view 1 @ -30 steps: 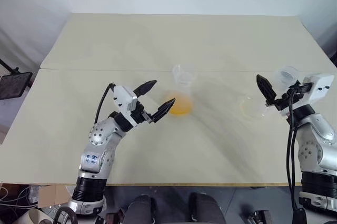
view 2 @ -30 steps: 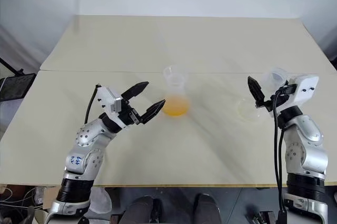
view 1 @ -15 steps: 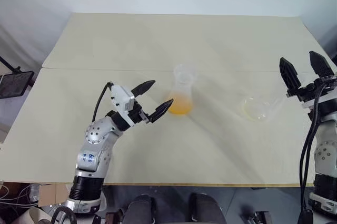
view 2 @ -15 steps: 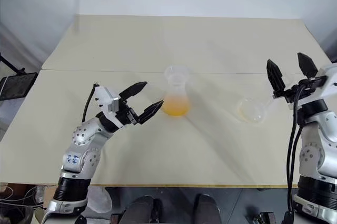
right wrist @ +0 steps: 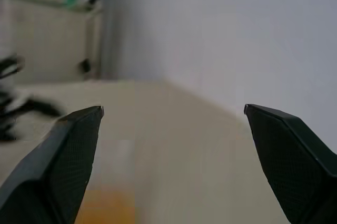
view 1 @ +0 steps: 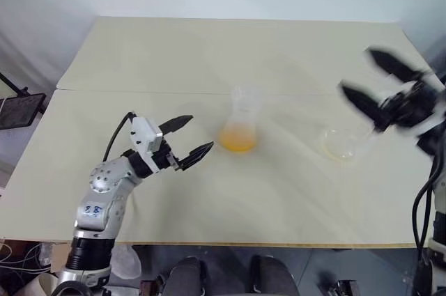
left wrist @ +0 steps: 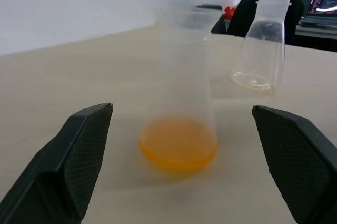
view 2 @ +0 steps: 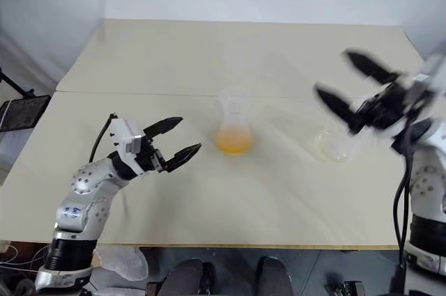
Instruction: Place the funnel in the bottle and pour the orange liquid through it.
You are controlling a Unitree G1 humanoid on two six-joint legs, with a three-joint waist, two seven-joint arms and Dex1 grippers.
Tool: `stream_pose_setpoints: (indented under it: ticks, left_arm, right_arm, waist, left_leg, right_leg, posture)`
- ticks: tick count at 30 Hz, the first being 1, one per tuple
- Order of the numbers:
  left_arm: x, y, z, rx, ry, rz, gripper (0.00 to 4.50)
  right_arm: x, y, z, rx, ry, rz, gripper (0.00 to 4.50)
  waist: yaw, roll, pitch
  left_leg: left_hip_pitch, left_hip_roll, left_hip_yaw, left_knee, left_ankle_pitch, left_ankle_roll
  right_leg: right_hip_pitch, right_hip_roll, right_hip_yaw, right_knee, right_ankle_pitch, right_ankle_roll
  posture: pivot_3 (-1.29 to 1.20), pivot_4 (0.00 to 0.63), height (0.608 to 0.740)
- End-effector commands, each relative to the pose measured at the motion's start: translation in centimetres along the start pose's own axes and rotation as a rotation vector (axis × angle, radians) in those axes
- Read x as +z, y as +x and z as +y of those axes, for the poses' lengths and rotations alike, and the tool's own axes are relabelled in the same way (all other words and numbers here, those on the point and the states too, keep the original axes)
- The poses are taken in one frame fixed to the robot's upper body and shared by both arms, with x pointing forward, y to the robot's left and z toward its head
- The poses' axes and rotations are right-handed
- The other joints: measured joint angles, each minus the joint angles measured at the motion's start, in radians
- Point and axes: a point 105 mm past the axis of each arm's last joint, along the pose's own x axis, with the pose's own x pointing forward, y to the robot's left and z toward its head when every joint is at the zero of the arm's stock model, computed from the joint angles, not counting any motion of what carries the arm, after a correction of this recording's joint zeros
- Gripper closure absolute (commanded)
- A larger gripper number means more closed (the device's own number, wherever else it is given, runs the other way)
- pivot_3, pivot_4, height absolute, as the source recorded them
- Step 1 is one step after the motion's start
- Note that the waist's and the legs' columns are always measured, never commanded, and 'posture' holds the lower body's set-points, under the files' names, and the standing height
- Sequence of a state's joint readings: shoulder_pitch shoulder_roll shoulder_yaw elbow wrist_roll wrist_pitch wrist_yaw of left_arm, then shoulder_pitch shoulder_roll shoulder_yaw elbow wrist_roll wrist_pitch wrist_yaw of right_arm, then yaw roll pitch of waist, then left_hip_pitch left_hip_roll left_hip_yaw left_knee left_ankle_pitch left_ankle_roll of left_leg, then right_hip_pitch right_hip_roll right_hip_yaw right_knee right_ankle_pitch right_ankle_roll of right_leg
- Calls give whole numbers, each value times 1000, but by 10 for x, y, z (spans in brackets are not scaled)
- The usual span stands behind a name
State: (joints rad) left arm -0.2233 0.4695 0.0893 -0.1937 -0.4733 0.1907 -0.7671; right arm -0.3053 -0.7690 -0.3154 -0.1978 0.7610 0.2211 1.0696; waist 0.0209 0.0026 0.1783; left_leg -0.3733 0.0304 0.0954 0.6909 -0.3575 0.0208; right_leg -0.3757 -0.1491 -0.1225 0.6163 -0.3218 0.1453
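Left eye view: a table (view 1: 174,52) is seen bearing a flask (view 1: 242,125) of orange liquid (view 1: 238,138), just ahead of the left gripper (view 1: 187,144), jaws spread, empty. A clear bottle (view 1: 339,143) stands below the right gripper (view 1: 376,86), likewise released.

silver jointed arms, black cables, white wrist blocks, black pointed gripper (view 1: 185,145) fingers, apparently textured

Orange liquid (view 2: 232,143) in flask mid-table (view 2: 279,191); left hand (view 2: 175,138) and right hand (view 2: 348,87) spread, empty.
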Motion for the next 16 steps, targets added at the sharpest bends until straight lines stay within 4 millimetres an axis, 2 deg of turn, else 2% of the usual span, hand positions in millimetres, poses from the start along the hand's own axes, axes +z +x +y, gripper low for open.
stream_pose_setpoints:
  ticks: [1,3,6,10,16]
  left_arm:
    - [8,-15,7,17,72,43,0]
    - [10,-23,11,34,90,62,0]
    - [2,-41,3,2,75,143,0]
    - [-11,-57,-4,-12,61,228,0]
    - [-11,-56,-8,16,124,217,0]
  right_arm:
    - [-19,-7,35,211,-59,127,20]
    - [-32,-17,43,229,-24,158,20]
    - [-52,-39,52,210,70,208,20]
    - [-65,-59,41,104,53,231,20]
    - [-74,-78,40,72,49,279,20]
  waist:
    - [5,0,0]
    - [7,-1,0]
    - [3,-1,0]
    - [1,-1,0]
    - [4,-1,0]
  left_leg:
    - [0,-1,0,0,0,0]
    - [0,-1,0,0,0,0]
    - [0,0,0,0,0,0]
    - [1,0,2,-1,0,0]
    - [2,0,3,-1,0,0]
  right_leg:
    - [0,0,0,-1,0,0]
    - [1,0,0,-3,0,1]
    - [2,0,0,-4,1,1]
    - [2,1,1,-5,1,1]
    - [2,0,3,-5,1,1]
  posture:
    - [0,150,740]
    - [0,150,740]
    - [0,150,740]
    - [0,150,740]
    - [0,150,740]
